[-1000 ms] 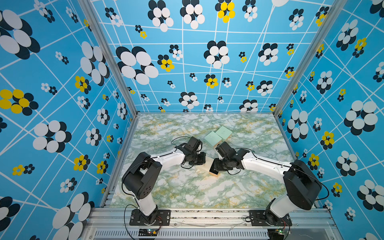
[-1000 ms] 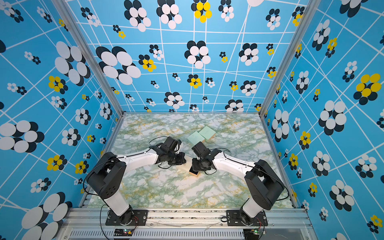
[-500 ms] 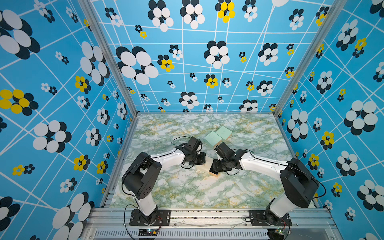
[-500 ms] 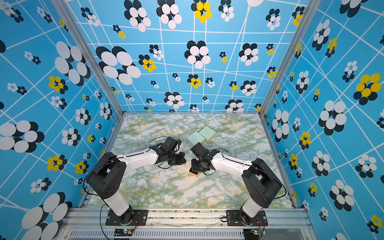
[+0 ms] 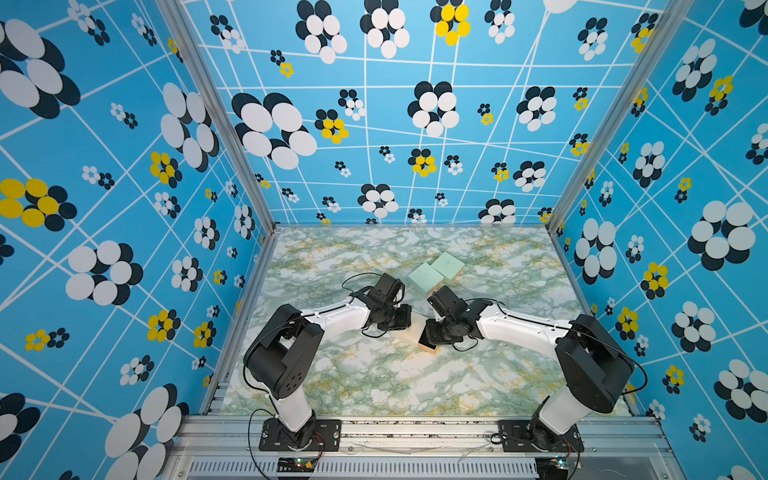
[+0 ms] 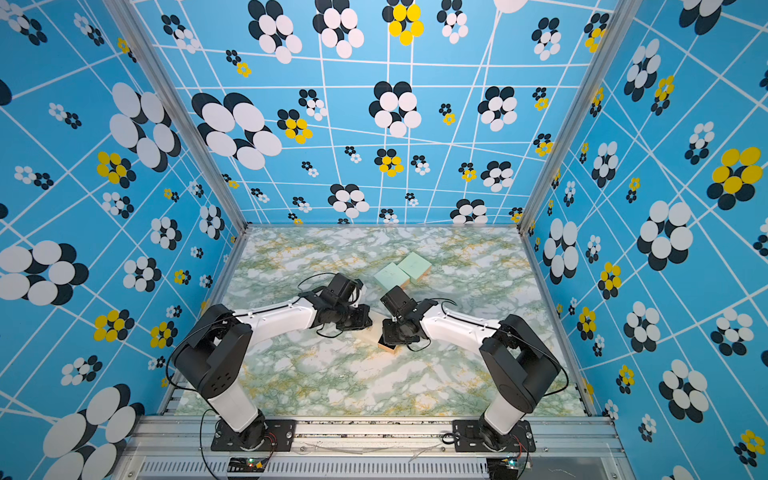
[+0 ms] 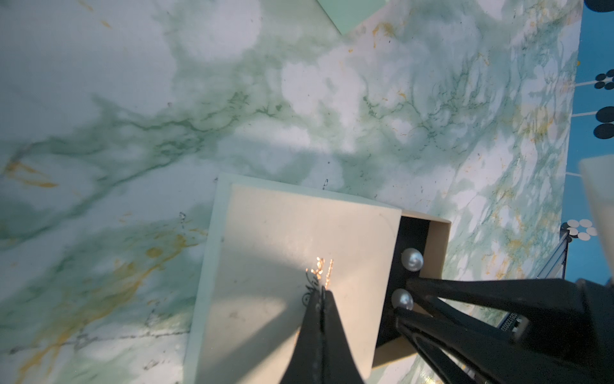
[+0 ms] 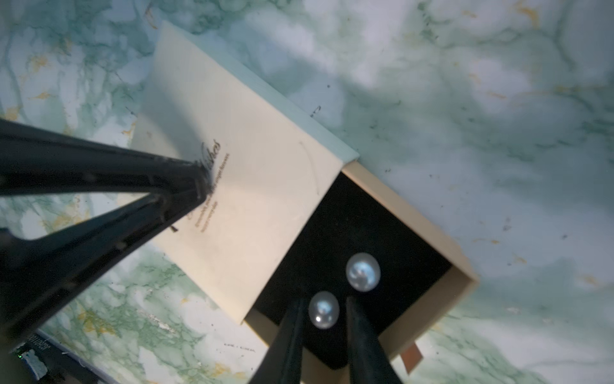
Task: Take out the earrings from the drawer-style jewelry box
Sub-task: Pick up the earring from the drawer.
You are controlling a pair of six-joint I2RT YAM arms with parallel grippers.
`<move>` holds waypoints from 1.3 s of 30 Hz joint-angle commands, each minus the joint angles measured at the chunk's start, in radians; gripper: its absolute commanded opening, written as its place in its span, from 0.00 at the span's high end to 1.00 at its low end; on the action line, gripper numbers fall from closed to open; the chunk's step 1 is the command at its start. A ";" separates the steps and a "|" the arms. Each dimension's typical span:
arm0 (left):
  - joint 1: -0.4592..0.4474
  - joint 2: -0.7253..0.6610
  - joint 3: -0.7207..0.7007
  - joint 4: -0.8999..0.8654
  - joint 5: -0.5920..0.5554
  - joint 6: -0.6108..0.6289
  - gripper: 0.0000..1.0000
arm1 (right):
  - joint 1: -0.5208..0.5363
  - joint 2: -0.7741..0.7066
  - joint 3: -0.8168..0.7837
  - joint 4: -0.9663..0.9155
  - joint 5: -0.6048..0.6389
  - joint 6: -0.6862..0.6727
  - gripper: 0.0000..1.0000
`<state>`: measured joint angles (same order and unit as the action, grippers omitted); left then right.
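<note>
Straddling one earring (image 8: pixel 324 311) in the drawer (image 5: pixel 429 349), open toward 5 o'clock, the part-spread right claw (image 8: pixel 324 301) has barely shifted; the pressed-together left claw (image 7: pixel 320 294) pins the sleeve (image 7: pixel 299 232); the pinch looks due.

box sleeve (image 8: pixel 239 186) looks like matt cream card, with shiny gold foil lettering (image 7: pixel 320 269) on top. drawer walls (image 8: pixel 410 222) are plain tan card, drawer lining (image 8: pixel 365 226) is black and velvety, dead matt. earrings (image 8: pixel 362 272) are glossy pearly balls, proper mirror shine. table (image 5: pixel 374 374) is a smooth marble-look sheet with a slight sheen, and the right gripper fingers (image 8: pixel 365 345) look like matt black plastic
</note>
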<state>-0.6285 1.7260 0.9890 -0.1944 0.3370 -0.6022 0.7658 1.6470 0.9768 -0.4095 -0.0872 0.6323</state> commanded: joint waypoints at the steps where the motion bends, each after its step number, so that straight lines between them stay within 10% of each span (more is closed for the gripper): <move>1: 0.010 0.036 -0.049 -0.142 -0.105 0.013 1.00 | 0.013 0.016 0.003 0.008 0.014 0.018 0.74; 39: 0.003 0.023 -0.077 -0.123 -0.114 -0.001 1.00 | 0.015 -0.034 -0.056 0.056 0.032 0.049 0.89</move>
<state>-0.6304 1.7164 0.9695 -0.1715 0.3294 -0.6064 0.7723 1.6402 0.9401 -0.3538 -0.0803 0.6697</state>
